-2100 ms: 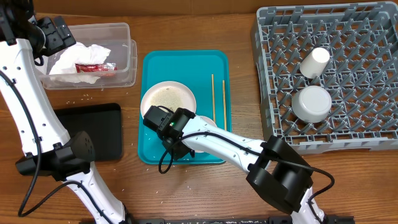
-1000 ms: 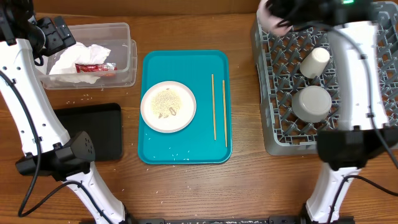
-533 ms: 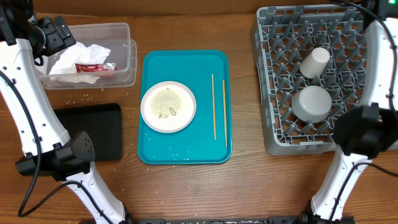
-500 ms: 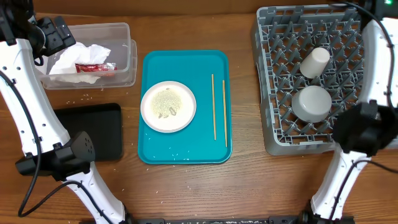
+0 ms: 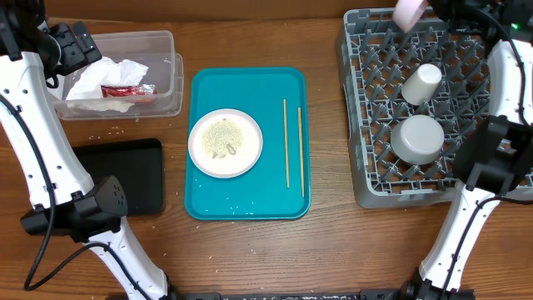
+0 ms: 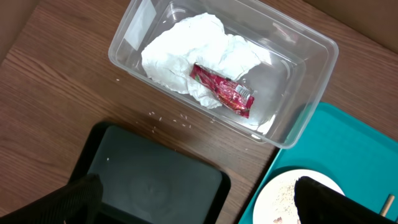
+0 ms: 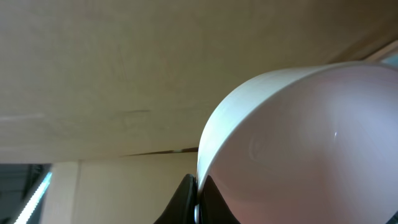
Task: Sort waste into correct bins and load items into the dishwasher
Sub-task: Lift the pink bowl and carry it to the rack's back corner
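brown wood-grain table (image 5: 333,250), evenly lit

A teal tray (image 5: 250,87) with a raised rim and rounded corners lies flat near the middle of the brown wood-grain table (image 5: 250,258), long sides running front to back. A paler tan strip (image 5: 250,8) borders the far edge.
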Available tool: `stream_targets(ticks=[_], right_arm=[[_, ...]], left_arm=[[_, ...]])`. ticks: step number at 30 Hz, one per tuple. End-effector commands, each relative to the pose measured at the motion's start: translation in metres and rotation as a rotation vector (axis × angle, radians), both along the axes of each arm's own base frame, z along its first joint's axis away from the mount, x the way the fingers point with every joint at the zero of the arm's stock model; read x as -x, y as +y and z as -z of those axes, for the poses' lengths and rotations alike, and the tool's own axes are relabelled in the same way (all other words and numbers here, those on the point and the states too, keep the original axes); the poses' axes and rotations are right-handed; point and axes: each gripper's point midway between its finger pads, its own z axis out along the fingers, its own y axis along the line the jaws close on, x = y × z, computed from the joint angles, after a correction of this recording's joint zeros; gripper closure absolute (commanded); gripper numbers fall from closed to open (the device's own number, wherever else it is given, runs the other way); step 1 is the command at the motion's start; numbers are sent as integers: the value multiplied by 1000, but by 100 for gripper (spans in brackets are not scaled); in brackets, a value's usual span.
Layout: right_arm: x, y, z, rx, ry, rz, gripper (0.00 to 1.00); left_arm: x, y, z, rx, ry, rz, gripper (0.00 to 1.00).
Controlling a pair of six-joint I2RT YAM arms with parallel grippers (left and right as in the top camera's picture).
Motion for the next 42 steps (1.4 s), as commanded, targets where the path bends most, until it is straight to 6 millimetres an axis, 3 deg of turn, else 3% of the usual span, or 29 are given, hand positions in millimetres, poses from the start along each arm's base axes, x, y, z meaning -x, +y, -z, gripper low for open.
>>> stream_targets(ticks=[1,3,6,15,17,24,27,36,40,42], right_arm=[[3,7,18,-74,48,-60,96],[2,8,29,-95,74,-69,96],[2,9,29,-99,53,-87,96],[-6,9,-25,-141,-120,-117,96],[-8,7,-18,-146,-92,-99,96],[-9,-6,42,-118,123,17,96],[-9,-16,44,-101,116,40,96],[-2,-73,1,-76,84,171,80],[13,-105,-26,-44,95,266,69],[23,-121,-39,-32,115,319,68]], left_arm=[[2,2,-3,-16,-1,13,0],[2,2,-3,-16,-1,13,0],[2,2,-3,-16,-1,13,0],[2,2,-3,-16,-1,13,0],[2,2,-3,-16,-1,13,0],[2,2,-3,-16,-1,13,0],[2,2,-3,-16,-1,13,0],[2,2,-3,-16,-1,13,0],[2,2,-3,-16,-1,13,0],[2,2,-3,-16,-1,13,0]])
